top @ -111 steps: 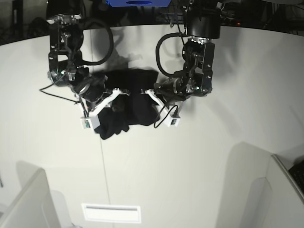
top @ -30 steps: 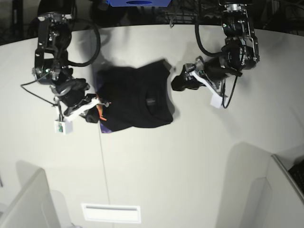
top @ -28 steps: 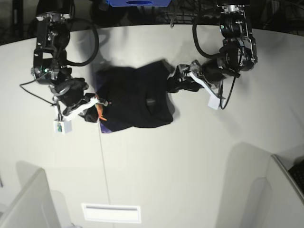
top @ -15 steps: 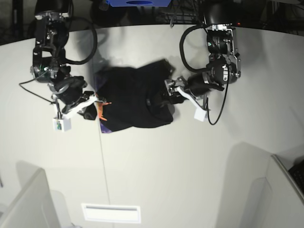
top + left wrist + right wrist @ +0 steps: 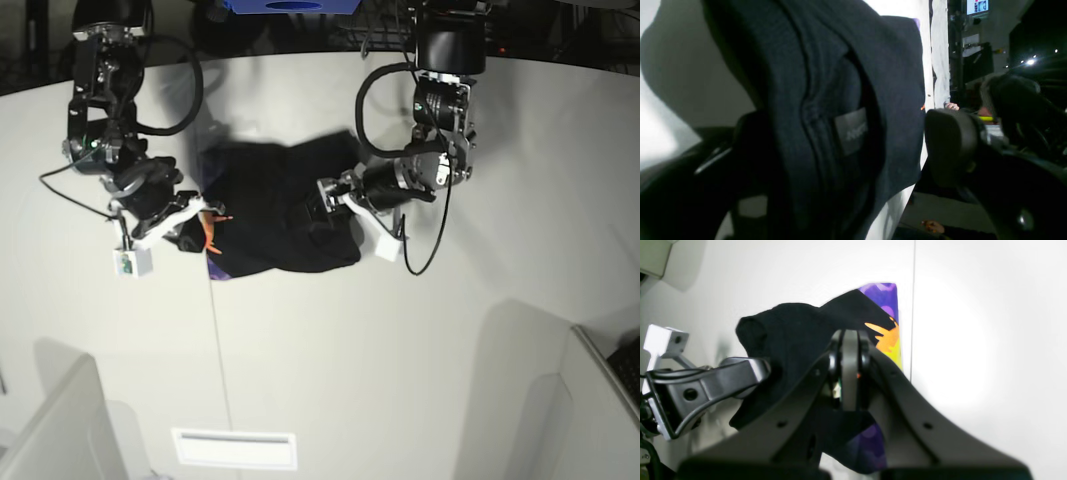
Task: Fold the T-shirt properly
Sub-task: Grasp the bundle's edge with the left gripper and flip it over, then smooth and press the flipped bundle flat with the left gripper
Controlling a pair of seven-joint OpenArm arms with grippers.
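The black T-shirt (image 5: 262, 195) lies bunched in the middle of the white table (image 5: 420, 330). My left gripper (image 5: 325, 203) is low over the shirt's right part, open. In the left wrist view its jaws (image 5: 846, 150) stand wide apart, with the collar fold and its grey label (image 5: 850, 130) between them. My right gripper (image 5: 197, 215) is shut above the shirt's left edge. In the right wrist view the fingers (image 5: 849, 373) are shut above black cloth (image 5: 790, 330), and the purple, orange and yellow print (image 5: 888, 336) shows beside them.
A thin seam (image 5: 215, 340) runs down the table from the shirt toward the front. Pale partitions stand at the front left (image 5: 55, 430) and front right (image 5: 540, 410). A white slotted plate (image 5: 235, 448) lies near the front edge. A blue object (image 5: 290, 5) sits at the back.
My left arm has swung in from the right of the shirt onto its collar area, and its jaws have spread wide. The right gripper has shut and moved a short way sideways.
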